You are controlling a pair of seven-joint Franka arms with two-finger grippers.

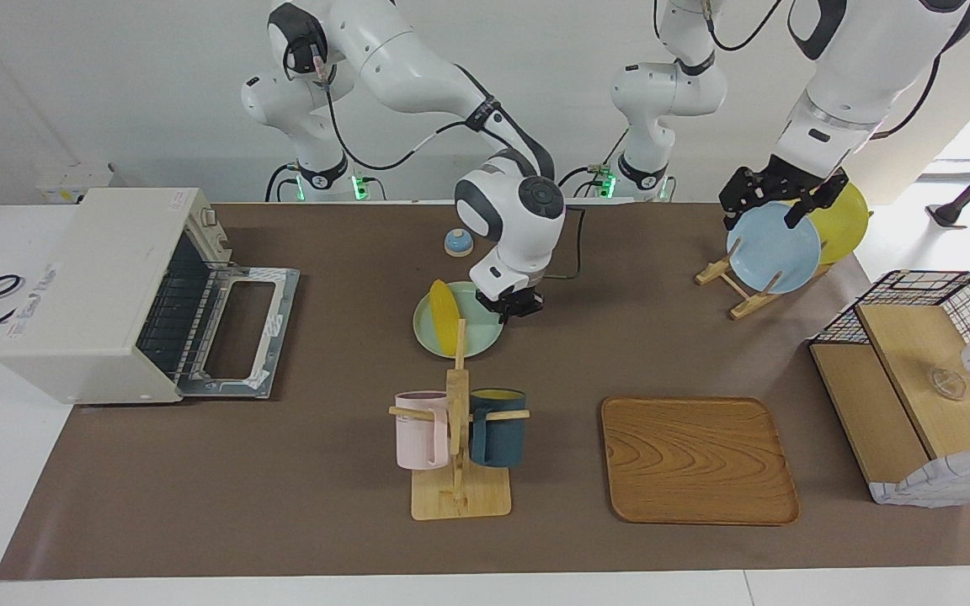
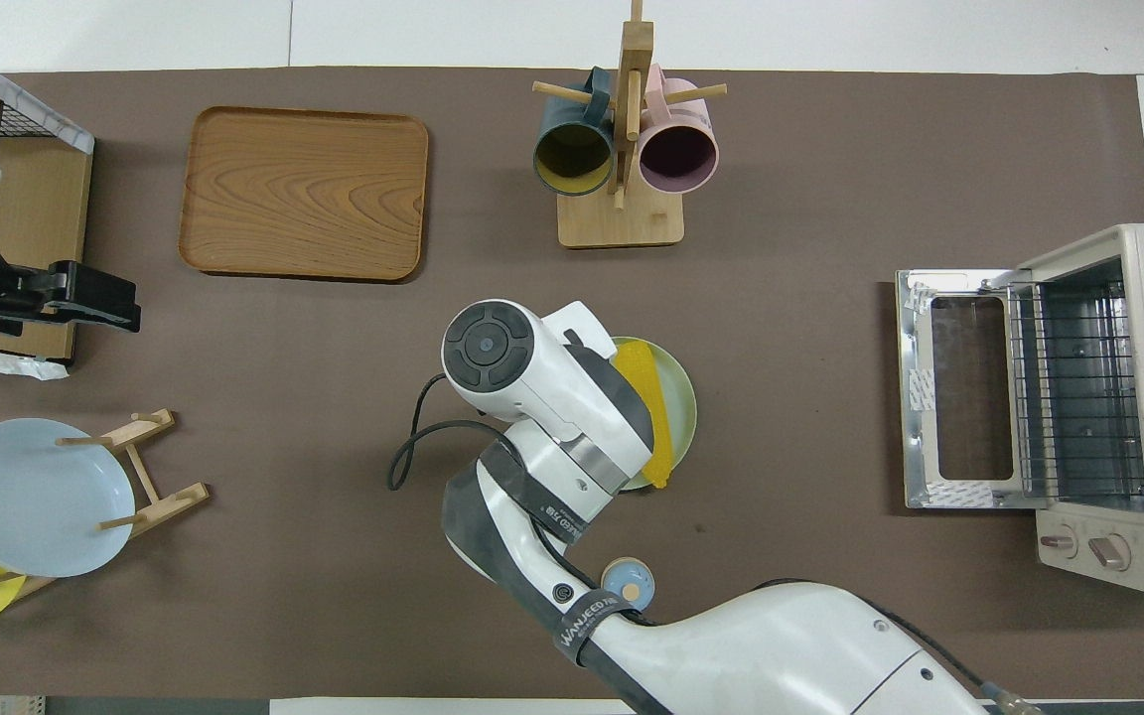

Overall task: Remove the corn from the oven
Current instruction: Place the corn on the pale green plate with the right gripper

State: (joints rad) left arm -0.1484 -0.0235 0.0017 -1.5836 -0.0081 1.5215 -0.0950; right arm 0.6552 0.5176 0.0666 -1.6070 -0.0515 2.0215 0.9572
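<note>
Oven (image 1: pixel 106 295) sat at the right arm's end of the surface (image 1: pixel 325 505), its drop-down door lying open and its rack bare. Toward the middle, the corn (image 1: pixel 445 316) lay on a pale green plate (image 1: pixel 481 341), well apart from the oven and just nearer to the robots than the mug stand (image 1: pixel 458 446). The right pincer (image 1: pixel 517 305) was clamped on that plate's rim. High over the left arm's end of the surface hung the left pincer (image 1: pixel 775 195), jaws spread wide, waiting.
</note>
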